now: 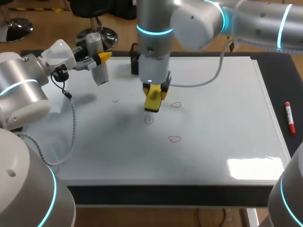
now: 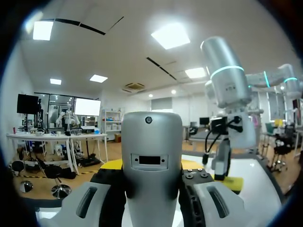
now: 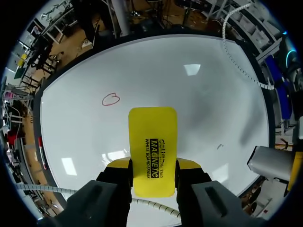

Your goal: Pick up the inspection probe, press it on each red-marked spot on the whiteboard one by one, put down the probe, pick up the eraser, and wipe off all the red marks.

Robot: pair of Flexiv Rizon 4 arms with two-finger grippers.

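Left hand: the left hand [image 1: 102,59] was clenched on the inspection probe [image 1: 97,60], a yellow-tipped finger on either side of it, and was held up over the whiteboard's far left corner.
Inspection probe: in the left wrist view the grey probe [image 2: 151,158] stood between the fingers of the left hand [image 2: 151,165]. Its tip was clear of the board, well apart from the marks.
Right hand: the right hand [image 1: 155,94] pointed down over the middle of the board, grasping the eraser [image 1: 153,100].
Eraser: in the right wrist view the yellow eraser [image 3: 152,146] was pinched by its long sides in the right hand [image 3: 154,165], its free end toward the board. Whether it touched the surface could not be told.
Red marks: three red marks [image 1: 174,139] showed as small outlines. One lay just beside the eraser, one just in front of its lower end, and one nearer the front edge. The right wrist view showed one mark [image 3: 111,99] ahead of the eraser.
Whiteboard: the whiteboard [image 1: 227,142] lay flat on the dark worktop [image 1: 165,195].
Marker: a red marker [image 1: 289,117] lay on the worktop beside the board's right edge.
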